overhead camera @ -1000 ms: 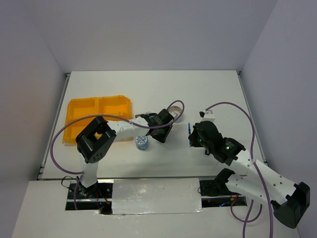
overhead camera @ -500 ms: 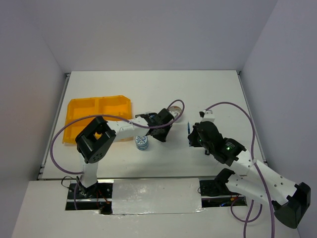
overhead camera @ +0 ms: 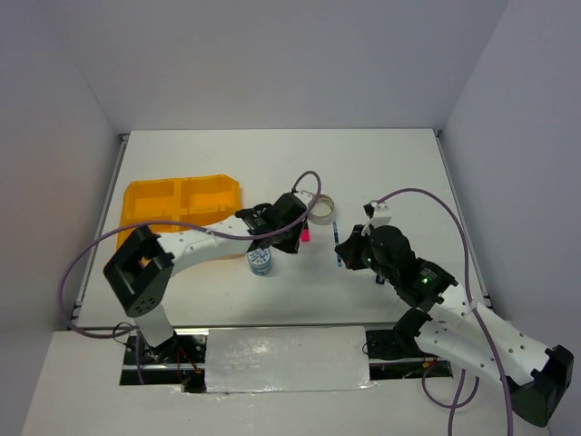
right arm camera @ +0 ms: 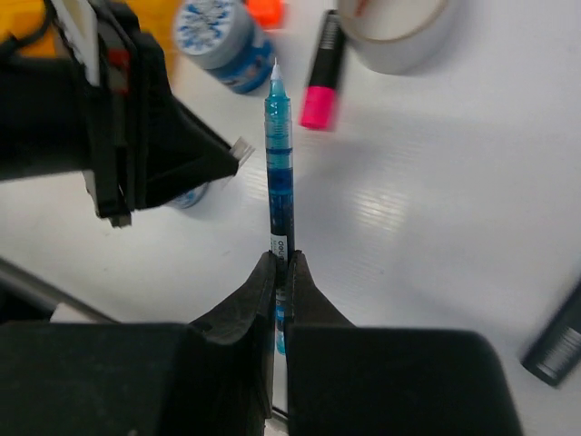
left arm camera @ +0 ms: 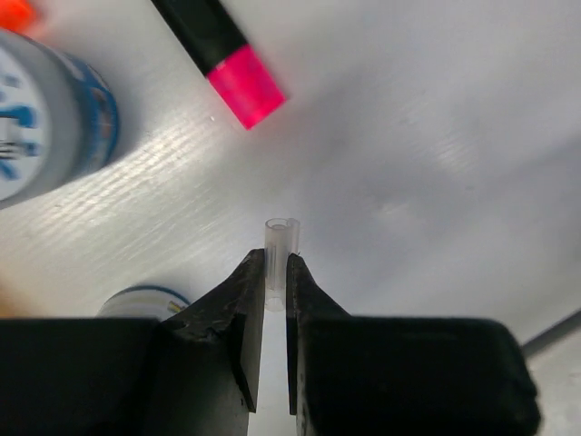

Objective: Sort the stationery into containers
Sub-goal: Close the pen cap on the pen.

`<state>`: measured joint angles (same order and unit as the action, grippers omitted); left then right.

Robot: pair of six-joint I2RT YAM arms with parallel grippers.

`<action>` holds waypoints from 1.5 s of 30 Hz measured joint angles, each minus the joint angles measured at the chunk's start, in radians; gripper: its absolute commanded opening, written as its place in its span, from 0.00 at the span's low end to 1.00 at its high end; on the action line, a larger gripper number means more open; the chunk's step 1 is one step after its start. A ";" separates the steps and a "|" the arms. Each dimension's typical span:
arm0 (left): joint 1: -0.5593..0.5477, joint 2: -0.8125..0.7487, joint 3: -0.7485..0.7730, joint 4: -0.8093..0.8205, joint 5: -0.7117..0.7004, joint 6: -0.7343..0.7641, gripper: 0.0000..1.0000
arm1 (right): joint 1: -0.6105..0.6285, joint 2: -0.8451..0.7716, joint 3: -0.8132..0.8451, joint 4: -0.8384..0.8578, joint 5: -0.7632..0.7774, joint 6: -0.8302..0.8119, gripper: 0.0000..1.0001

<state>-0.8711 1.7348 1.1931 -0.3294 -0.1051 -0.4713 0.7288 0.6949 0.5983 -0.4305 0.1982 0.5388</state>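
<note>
Ahead of the left gripper [left arm camera: 277, 263], up and to the left of its jaws, lies the pink highlighter [left arm camera: 227, 59], a black body ending in a bright pink block. Farther left stands a blue-white jar [left arm camera: 41, 118]. A second jar [left arm camera: 145, 300] peeks out low down, just beside the left finger. None of these touches the jaws. The jaws are pressed together on a small clear tube [left arm camera: 280, 243], which sticks out past the fingertips with its open end forward, over the white table [left arm camera: 436, 136]. The right gripper [right arm camera: 281, 263] has its jaws clamped tight on the blue pen [right arm camera: 279, 154], gripped toward its rear, so the translucent blue barrel runs straight out ahead and ends in a fine pale tip. Just beyond that tip sit a blue-white jar and an orange scrap [right arm camera: 265, 11] (too blurred to name). The highlighter lies right of the barrel, and the grey tape ring [right arm camera: 399, 32] is farther right and ahead. To the left of the pen the other gripper's black fingers reach near the barrel but stand apart from it. A black marker [right arm camera: 556, 341] lies well to the right of the jaws. Seen from above, the yellow-orange tray [overhead camera: 163, 198] sits well to the left of both grippers, partly behind the left arm
</note>
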 measured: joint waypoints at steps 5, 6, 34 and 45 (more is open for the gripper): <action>0.000 -0.201 0.000 0.041 -0.078 -0.050 0.00 | 0.013 -0.040 -0.076 0.142 -0.125 -0.038 0.00; 0.000 -0.238 0.000 0.056 -0.098 -0.062 0.00 | 0.024 -0.045 -0.091 0.169 -0.143 -0.044 0.00; -0.056 -0.816 -0.272 0.352 -0.277 -0.378 0.00 | 0.444 0.084 -0.121 0.714 0.114 -0.173 0.00; -0.057 -0.794 -0.272 0.368 -0.234 -0.377 0.00 | 0.452 0.114 -0.076 0.716 0.130 -0.191 0.00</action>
<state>-0.9283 0.9405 0.9215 0.0387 -0.3389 -0.8478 1.1812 0.8093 0.5220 0.2852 0.3286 0.3481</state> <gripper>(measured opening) 0.230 0.033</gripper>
